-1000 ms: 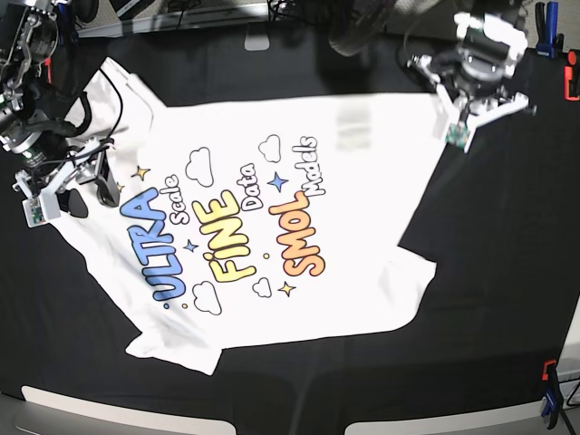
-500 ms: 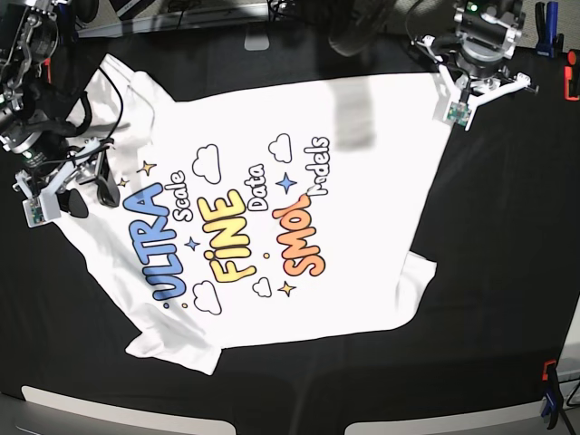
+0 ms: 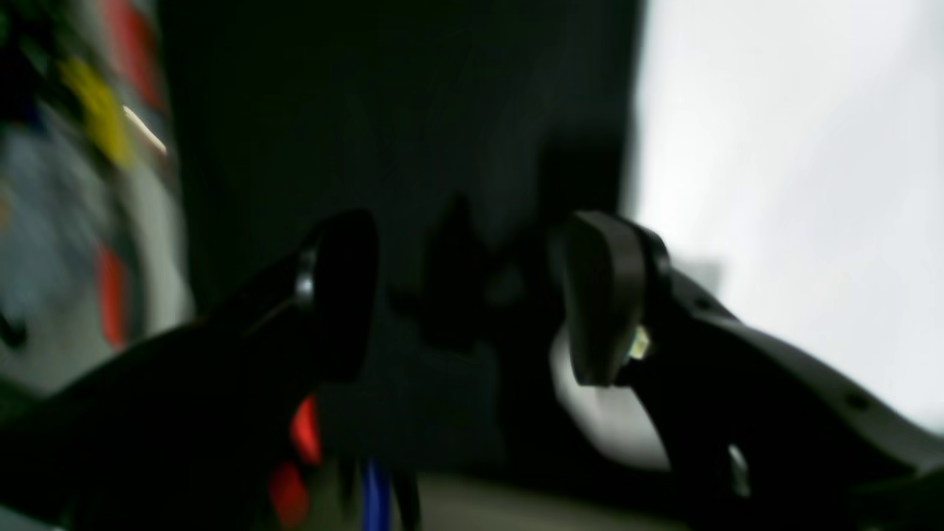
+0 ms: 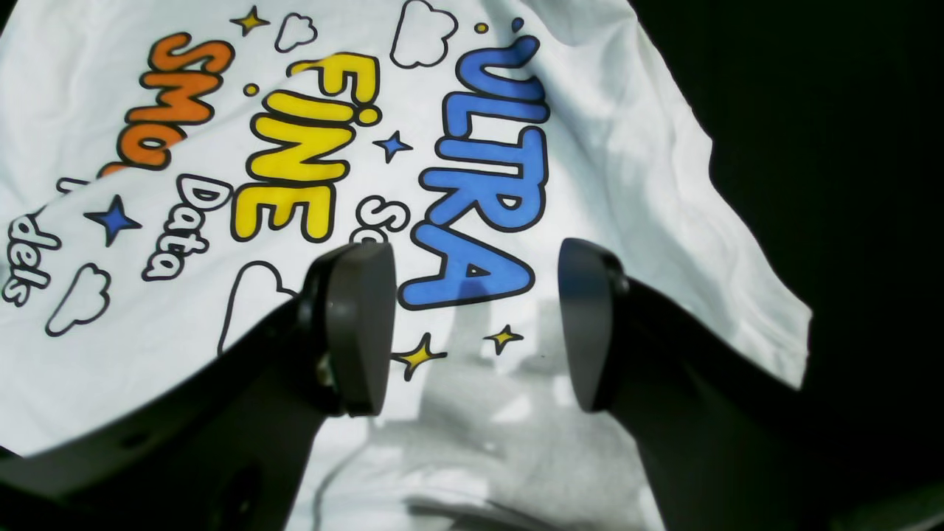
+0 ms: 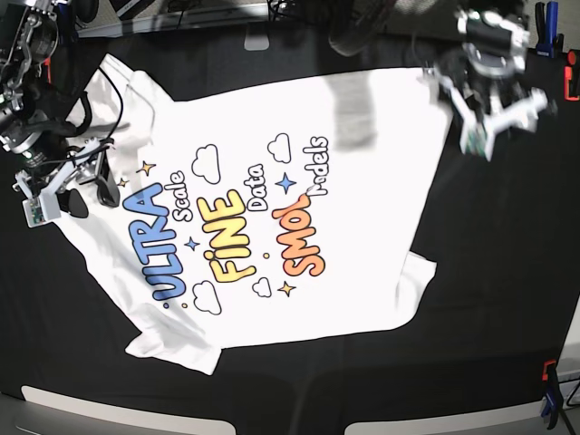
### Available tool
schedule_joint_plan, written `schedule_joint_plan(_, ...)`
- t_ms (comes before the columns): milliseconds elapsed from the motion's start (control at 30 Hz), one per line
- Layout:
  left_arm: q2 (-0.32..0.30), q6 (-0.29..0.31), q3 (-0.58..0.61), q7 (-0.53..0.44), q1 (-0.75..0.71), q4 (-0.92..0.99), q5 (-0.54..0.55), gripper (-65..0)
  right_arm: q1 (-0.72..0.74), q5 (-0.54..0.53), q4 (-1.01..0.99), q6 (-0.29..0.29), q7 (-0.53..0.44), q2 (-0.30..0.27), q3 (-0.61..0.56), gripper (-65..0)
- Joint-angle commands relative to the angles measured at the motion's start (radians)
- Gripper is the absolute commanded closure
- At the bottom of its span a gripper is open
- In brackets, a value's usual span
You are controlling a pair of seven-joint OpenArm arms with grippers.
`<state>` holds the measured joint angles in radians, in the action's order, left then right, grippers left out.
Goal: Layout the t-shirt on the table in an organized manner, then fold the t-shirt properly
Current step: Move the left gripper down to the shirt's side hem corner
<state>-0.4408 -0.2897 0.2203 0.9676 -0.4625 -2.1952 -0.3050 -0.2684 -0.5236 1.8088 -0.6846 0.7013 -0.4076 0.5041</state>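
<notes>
1. My left claw (image 3: 472,295) stands released, its two dark fingers (image 3: 601,295) spread wide with nothing between them.
2. The left wrist view is smeared, so I make out little: black table (image 3: 398,110) cloth ahead of my fingers and a pale blur of the t-shirt (image 3: 789,162) off to one side.
3. In the base view my left claw (image 5: 485,136) hangs just beside the t-shirt's (image 5: 362,227) upper corner, apart from the cloth.
4. My right claw (image 4: 476,324) is also released, fingers (image 4: 358,324) parted over the shirt and gripping nothing.
5. Straight ahead of my right fingers lies the printed front of the t-shirt (image 4: 627,184), the blue "ULTRA" (image 4: 483,184) nearest, yellow "FINE" (image 4: 302,147) beyond to one side.
6. In the base view my right claw (image 5: 63,195) sits over the shirt's edge beside "ULTRA".
7. The t-shirt lies print up and spread across the table (image 5: 489,290), one lower sleeve rumpled.
</notes>
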Motion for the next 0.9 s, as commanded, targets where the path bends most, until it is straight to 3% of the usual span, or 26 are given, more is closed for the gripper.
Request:
schedule_joint_plan(0,-0.008,-0.017,-0.005,-0.019,0.035,-0.039,0.015,-37.2,0.008,-0.012,0.018,0.000,-0.019,-0.016,0.006,-34.0)
schedule_joint_plan(100,-0.008,0.008,-0.005,-0.032,0.165,-0.053,0.177,-37.1,0.008,-0.012,0.018,0.000,-0.019,-0.016,0.006,-34.0)
schedule_joint_plan(267,0.027,0.137,-0.005,-0.105,0.369,0.077,0.410,-37.1,0.008,-0.013,0.018,0.000,-0.019,-0.016,0.006,-34.0)
schedule_joint_plan(500,0.132,0.179,-0.005,-0.122,0.646,0.488,0.560,-36.9,0.008,-0.012,0.018,0.000,-0.019,-0.016,0.006,-34.0)
schedule_joint_plan(667,0.149,0.195,-0.050,-0.122,0.835,0.794,0.647,-36.9,0.008,-0.012,0.018,0.000,-0.004,-0.016,0.006,-34.0)
schedule_joint_plan(767,0.149,0.274,-0.158,-0.115,0.912,0.953,0.769,-36.9,0.008,-0.012,0.018,0.000,-0.002,-0.016,0.006,-34.0)
schedule_joint_plan(867,0.146,0.404,-0.304,-0.097,0.965,1.099,0.932,-36.9,0.008,-0.013,0.018,0.000,-0.002,-0.016,0.006,-34.0)
